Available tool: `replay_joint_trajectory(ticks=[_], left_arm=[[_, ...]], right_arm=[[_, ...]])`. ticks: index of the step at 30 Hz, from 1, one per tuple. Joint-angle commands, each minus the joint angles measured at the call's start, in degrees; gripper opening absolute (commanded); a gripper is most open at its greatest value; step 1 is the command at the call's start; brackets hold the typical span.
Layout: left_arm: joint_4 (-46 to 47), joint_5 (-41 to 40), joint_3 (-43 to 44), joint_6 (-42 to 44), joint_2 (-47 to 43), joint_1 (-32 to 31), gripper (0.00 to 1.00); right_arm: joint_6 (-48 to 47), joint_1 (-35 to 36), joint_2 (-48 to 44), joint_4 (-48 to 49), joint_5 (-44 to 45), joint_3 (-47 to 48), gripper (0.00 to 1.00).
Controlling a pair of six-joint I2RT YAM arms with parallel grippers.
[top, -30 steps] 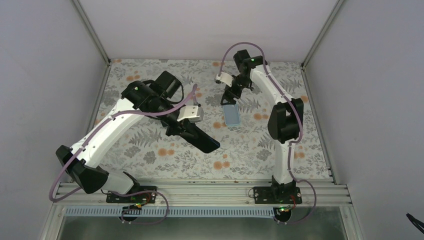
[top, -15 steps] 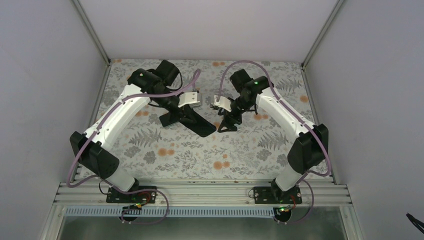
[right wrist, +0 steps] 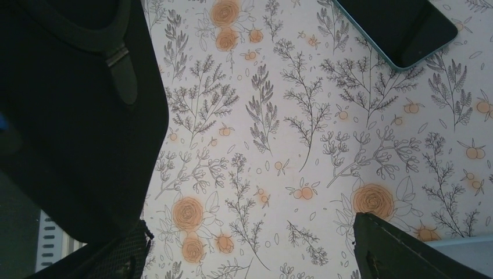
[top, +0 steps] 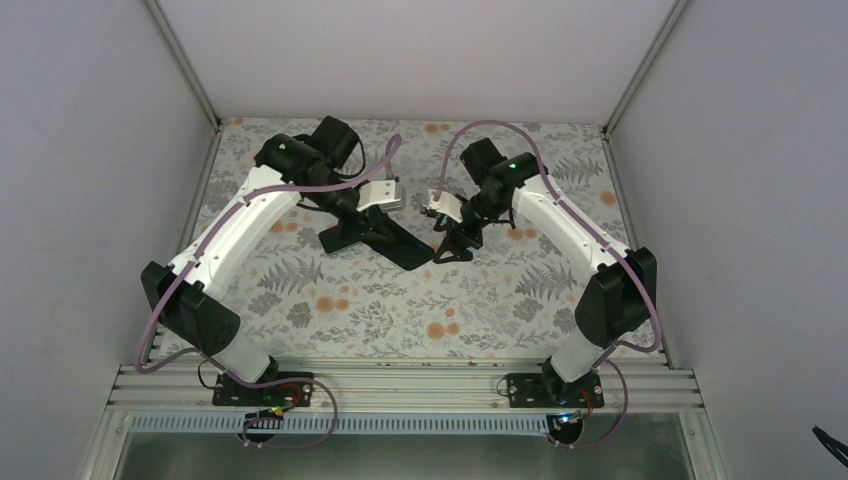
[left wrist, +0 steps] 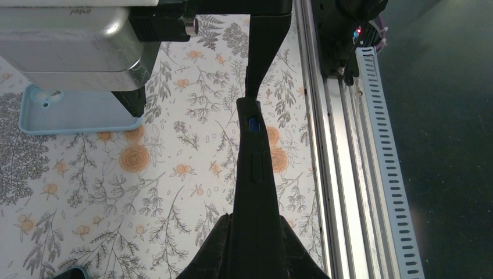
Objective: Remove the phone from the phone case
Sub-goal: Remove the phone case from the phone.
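My left gripper (top: 362,230) (left wrist: 254,220) is shut on the phone (top: 395,243) (left wrist: 253,163), a black slab held edge-up and slanting over the table. The phone case (left wrist: 75,116), an empty pale-blue shell, lies flat on the floral cloth, partly under the right wrist's silver camera. In the top view the case is hidden beneath my right arm. My right gripper (top: 450,245) (right wrist: 250,256) hangs open at the phone's free end. The phone (right wrist: 70,116) fills the left of the right wrist view, beside the left finger, and only cloth shows between the fingers.
A second dark slab with a teal rim (right wrist: 401,29) (top: 335,243) lies flat on the cloth below the left gripper. The metal rail (left wrist: 343,174) runs along the near table edge. Grey walls enclose the table on three sides.
The left arm has carried the phone back. The right arm has swung up and towards the near table edge, over the case to the phone's free end, and its jaws have narrowed a little.
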Motion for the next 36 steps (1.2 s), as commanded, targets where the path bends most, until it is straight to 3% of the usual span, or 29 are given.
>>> replay_joint_trajectory(ticks=[1, 36], left_arm=[[0.61, 3.12, 1.92, 0.51, -0.03, 0.38, 0.02], [0.58, 2.50, 0.13, 0.58, -2.07, 0.58, 0.02]], right_arm=[[-0.71, 0.50, -0.40, -1.64, -3.47, 2.48, 0.86], [-1.65, -0.83, 3.77, -2.40, -1.15, 6.24, 0.83]])
